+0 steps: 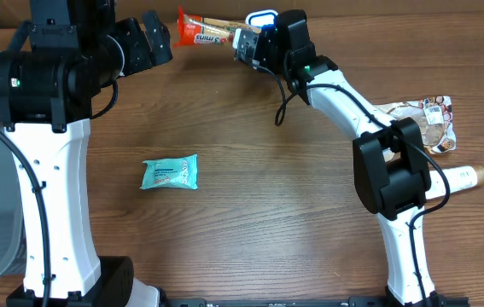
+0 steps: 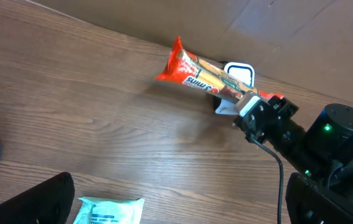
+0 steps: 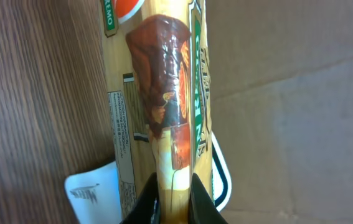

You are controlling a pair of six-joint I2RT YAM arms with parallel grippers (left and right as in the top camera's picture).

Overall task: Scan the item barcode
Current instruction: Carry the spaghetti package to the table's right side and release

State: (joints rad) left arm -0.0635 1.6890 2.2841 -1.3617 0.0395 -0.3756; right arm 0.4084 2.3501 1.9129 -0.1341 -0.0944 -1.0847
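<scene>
Brown wood-grain table (image 1: 250,222) is flanked by two arms. One orange snack bar (image 1: 203,31) is pinched at its end between the narrowly closed fingers of the right gripper (image 1: 243,41) and is held at the far edge of the table, beside one white, blue-rimmed object (image 1: 261,17). The left gripper (image 1: 161,38) is seen spread wide and empty, near the bar's free end. One teal packet (image 1: 170,173) lies mid-table. One brown packet (image 1: 425,115) and one pale tube (image 1: 463,177) lie at the right edge.

Overhead looks straight down; both wrist views share the snack bar (image 2: 198,76), right closest.
</scene>
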